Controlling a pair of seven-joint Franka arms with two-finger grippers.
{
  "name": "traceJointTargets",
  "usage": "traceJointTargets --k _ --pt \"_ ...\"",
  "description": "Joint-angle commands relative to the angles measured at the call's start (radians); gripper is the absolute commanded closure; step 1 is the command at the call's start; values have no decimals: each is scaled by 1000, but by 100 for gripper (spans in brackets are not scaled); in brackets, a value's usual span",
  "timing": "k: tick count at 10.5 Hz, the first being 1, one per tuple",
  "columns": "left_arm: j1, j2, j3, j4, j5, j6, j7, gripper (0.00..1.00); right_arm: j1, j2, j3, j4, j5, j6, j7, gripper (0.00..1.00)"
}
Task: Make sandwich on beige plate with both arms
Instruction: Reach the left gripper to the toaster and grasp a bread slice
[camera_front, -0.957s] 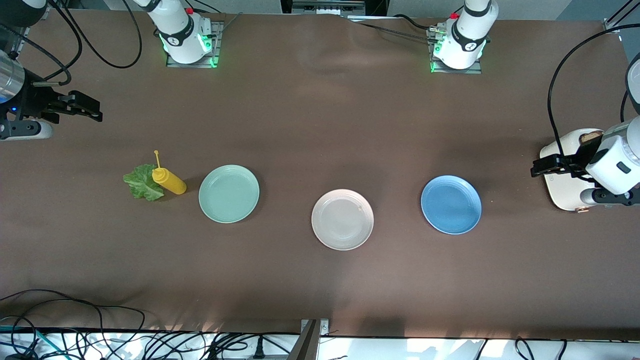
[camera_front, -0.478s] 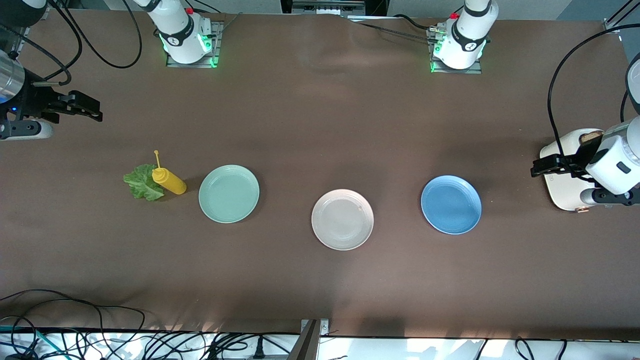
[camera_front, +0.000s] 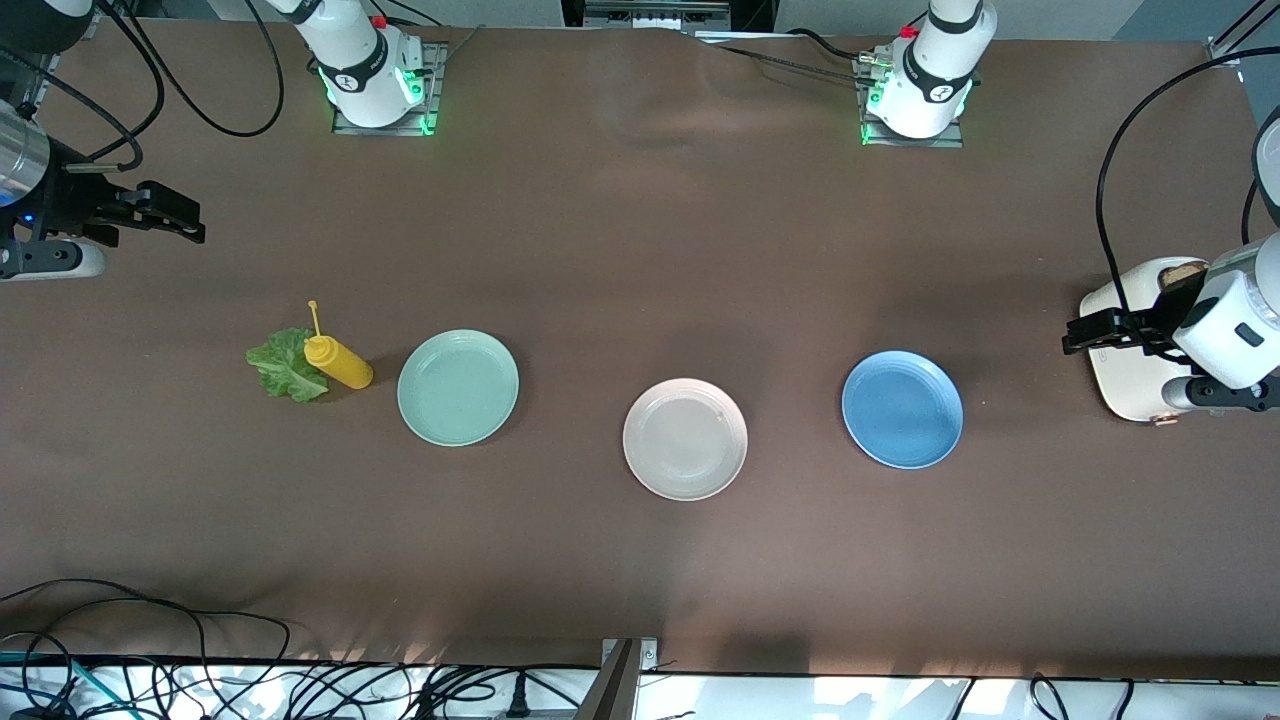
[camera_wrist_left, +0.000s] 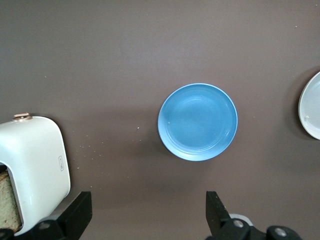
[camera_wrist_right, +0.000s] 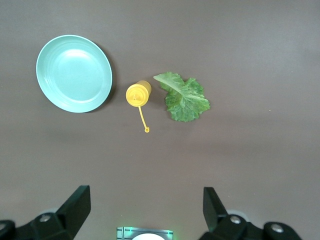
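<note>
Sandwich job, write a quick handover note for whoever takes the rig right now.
Left gripper: open, empty, over the toaster at the left arm's end; toast sits in its slot.
Right gripper: open, empty, in the air at the right arm's end.
Lettuce lies on the table against the mustard bottle, beside the green plate.
Beige plate: bare.
Done: nothing placed.
Left: toast and lettuce onto the beige plate.
</note>
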Motion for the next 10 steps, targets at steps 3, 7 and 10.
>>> traceJointTargets --k 3,7,10 --pt "117 -5 -1 16 38 -17 12 0 -4 4 4 24 -12 -24 -7 0" --pt "276 22 -3 6 110 -17 175 0 -4 4 4 24 -11 -24 -7 0" --pt "370 93 -3 -1 118 -17 279 2 -4 4 4 24 -12 -24 -7 0"
